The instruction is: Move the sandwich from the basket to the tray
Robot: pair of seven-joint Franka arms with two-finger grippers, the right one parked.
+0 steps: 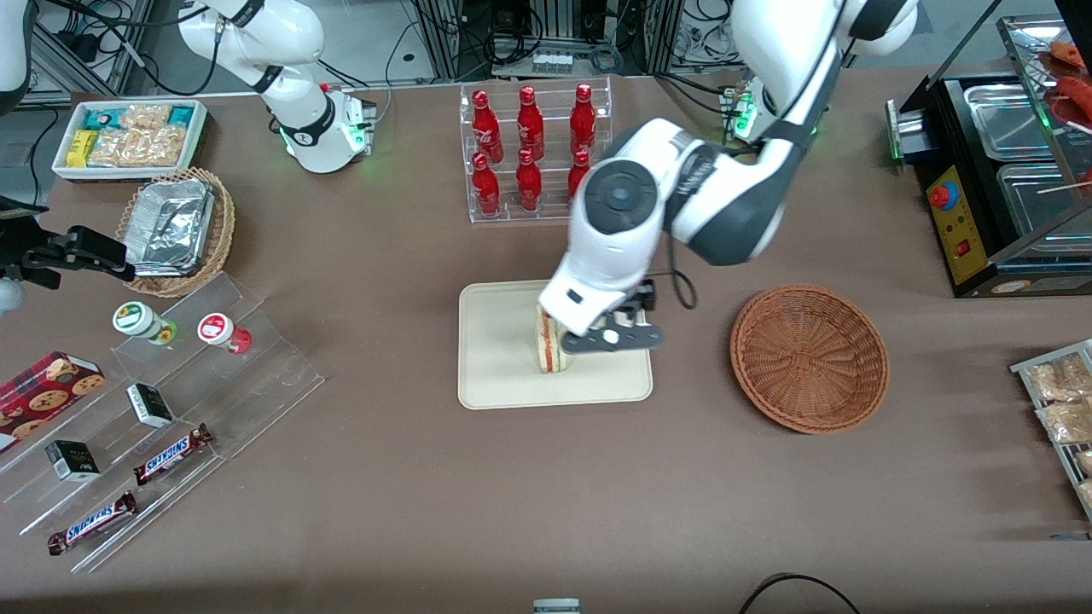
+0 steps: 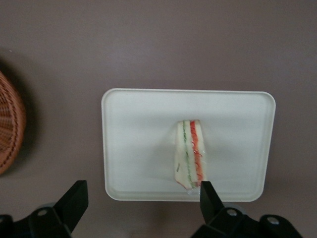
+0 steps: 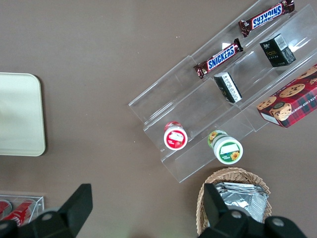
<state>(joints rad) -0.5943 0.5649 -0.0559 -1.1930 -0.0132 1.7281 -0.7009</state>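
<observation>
Your claw [image 1: 597, 333] hangs above the tray [image 1: 495, 388], fingers spread wide and gripping nothing. The sandwich [image 2: 189, 153] rests on the tray on its edge, filling layers showing, apparently released. The woven basket [image 1: 809, 358] sits empty on the desk [image 1: 384, 477] nearby.

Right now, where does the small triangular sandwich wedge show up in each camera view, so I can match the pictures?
Front view: the small triangular sandwich wedge stands on the flat cream-beige rectangular tray, partly under the gripper.
Left wrist view: sandwich lies on the tray; the open gripper hangs above it.
Right wrist view: sandwich not in it.
Shared landmark: the tray.
</observation>
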